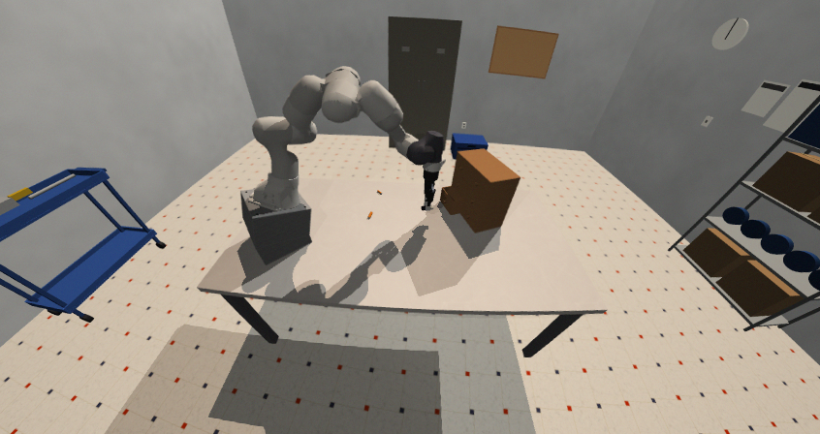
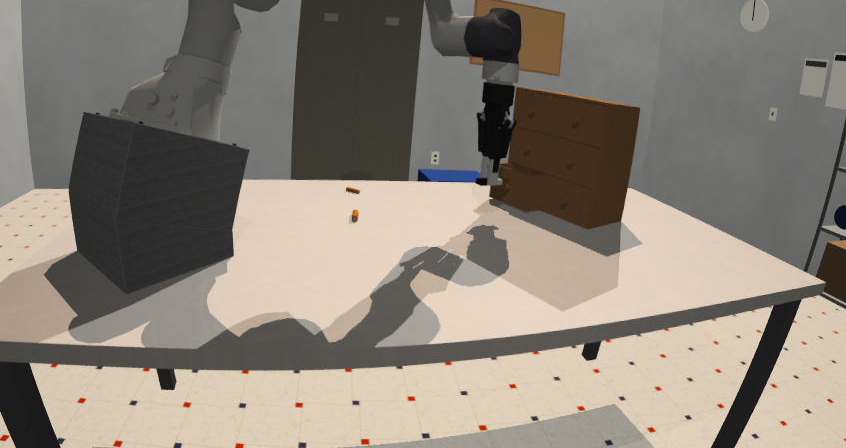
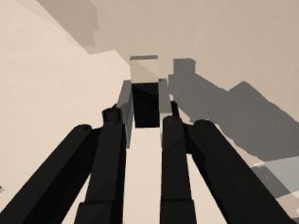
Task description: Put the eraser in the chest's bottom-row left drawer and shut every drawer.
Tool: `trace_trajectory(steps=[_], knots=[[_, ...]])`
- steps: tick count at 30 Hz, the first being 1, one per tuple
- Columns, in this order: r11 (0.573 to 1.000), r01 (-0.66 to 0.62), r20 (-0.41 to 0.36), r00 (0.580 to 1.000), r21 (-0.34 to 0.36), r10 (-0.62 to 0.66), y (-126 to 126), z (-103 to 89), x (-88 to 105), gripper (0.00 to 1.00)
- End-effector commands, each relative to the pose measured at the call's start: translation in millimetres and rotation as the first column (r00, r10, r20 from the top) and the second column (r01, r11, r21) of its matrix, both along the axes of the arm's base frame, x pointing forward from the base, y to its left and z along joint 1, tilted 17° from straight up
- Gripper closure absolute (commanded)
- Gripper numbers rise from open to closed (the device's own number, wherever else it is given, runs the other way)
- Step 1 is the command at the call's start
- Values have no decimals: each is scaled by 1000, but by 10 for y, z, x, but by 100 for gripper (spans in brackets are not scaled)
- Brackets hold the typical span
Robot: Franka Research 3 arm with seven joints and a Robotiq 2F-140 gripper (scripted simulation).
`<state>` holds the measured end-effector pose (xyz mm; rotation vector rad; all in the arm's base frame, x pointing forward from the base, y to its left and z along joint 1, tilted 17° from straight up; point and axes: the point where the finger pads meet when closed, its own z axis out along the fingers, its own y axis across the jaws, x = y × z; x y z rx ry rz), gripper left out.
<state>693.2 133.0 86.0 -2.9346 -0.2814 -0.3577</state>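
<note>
Exterior view: jaws (image 1: pixel 427 204) (image 2: pixel 489 176) narrowly parted around eraser (image 1: pixel 425 207) (image 2: pixel 482 181) (image 3: pixel 145 107), chest's (image 1: pixel 493 196) (image 2: pixel 612 164) bottom-left drawer (image 1: pixel 448 199) (image 2: pixel 512 188) partly out

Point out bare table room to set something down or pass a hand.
Roomiest, as the exterior view faces it: between the dark base block and the chest, nearer than the orange pieces. Another patch lies between chest and right table edge. Crowded: around pincer, eraser and pulled-out bottom drawer.

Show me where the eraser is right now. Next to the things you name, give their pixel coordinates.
In the exterior view, the eraser (image 1: pixel 424 207) (image 2: pixel 482 180) (image 3: pixel 146 107) is gripped by the end effector (image 1: pixel 427 203) (image 2: pixel 490 176) (image 3: pixel 146 93), just left of the brown chest (image 1: pixel 488 199) (image 2: pixel 582 149), near its pulled-out bottom drawer (image 1: pixel 449 200) (image 2: pixel 513 189).
</note>
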Motion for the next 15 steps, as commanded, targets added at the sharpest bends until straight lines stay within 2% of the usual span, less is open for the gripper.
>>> trace_trajectory(steps=[1,15], knots=[[999,-37,4,999,-10,37,91,21,-3,80],[996,-84,16,996,-19,84,318,93,9,80]])
